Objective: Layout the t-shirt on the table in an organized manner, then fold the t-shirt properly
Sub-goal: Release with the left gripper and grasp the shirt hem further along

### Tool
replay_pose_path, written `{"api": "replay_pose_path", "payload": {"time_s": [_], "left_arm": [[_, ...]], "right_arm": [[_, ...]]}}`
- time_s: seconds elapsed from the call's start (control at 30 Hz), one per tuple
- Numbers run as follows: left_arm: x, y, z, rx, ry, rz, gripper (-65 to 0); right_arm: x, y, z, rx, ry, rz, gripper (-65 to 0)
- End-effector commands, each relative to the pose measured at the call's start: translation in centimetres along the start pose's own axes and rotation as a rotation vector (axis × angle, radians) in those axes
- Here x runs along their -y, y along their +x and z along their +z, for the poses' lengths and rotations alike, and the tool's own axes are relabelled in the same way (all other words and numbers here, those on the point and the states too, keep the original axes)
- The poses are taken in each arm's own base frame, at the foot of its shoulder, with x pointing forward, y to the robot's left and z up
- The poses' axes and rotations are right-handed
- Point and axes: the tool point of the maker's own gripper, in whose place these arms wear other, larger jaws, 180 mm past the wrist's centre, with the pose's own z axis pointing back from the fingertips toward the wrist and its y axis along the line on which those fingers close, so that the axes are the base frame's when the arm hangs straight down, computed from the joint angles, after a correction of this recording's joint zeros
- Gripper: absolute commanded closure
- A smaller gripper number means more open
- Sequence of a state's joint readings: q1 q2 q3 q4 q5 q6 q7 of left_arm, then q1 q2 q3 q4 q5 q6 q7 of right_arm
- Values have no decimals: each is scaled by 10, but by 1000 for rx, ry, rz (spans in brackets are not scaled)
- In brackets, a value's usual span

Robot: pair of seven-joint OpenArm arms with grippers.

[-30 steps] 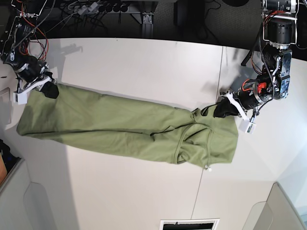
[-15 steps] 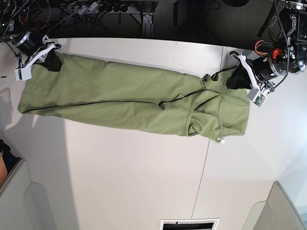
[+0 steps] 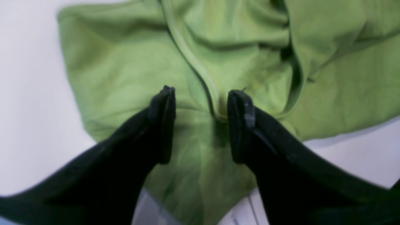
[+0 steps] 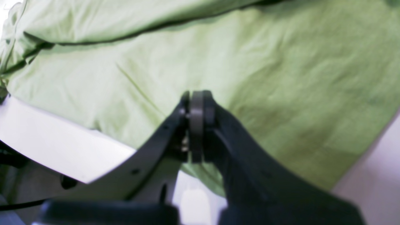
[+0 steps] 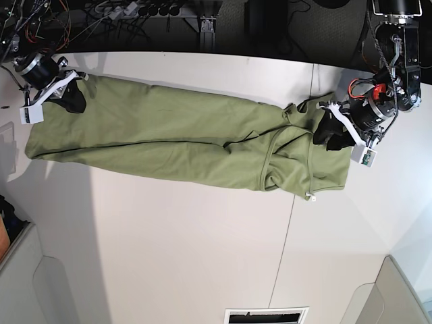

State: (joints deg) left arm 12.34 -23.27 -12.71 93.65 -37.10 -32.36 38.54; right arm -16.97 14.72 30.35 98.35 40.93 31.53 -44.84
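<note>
The olive-green t-shirt (image 5: 169, 142) lies stretched in a long band across the white table (image 5: 169, 256), with bunched folds at its right end. My left gripper (image 5: 329, 138) is over that bunched end. In the left wrist view the gripper (image 3: 201, 125) is open, its fingers (image 3: 162, 125) apart on either side of a seam ridge of the shirt (image 3: 131, 78). My right gripper (image 5: 71, 101) sits at the shirt's far left corner. In the right wrist view it (image 4: 197, 125) is shut, with the cloth (image 4: 250, 62) creased toward it.
A dark seam line (image 5: 290, 223) crosses the table under the shirt's right end. A small white tag (image 5: 312, 197) shows at the shirt's lower right edge. Cables and a power strip (image 5: 135, 10) lie behind the table's far edge. A vent (image 5: 265, 316) sits at the near edge.
Both arms carried the shirt toward the far side of the table and stretched it. In the last half second the left gripper moved back over the bunched end, and the right gripper is now still.
</note>
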Motion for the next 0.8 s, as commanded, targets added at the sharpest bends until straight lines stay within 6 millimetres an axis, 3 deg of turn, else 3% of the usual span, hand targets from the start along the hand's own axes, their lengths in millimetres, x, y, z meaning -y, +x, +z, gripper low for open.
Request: {"api": "replay_pose_path", "payload": {"time_s": [0.0,0.2,0.4,0.43,0.53,0.57,0.77], "left_arm": [[0,16,0,50,-8,-7,-300],[26,1,-16,-8,-66,-66,-299],[26,0,-26,-16,-5,-98,-291],[26,2,-26,-5,-6,-98,-256],[31,8,-26,14,-26,-110,-43],[35,12,-25,25,-46,-122,0],[65,68,-12,176,-126,-179,0]], "right_arm": [[0,15,3,45,5,20,0],[0,14,3,44,5,20,0],[0,14,3,45,5,19,0],[0,14,3,45,5,19,0],[0,14,3,45,5,19,0],[0,14,3,45,5,19,0],[0,14,3,45,5,19,0]]}}
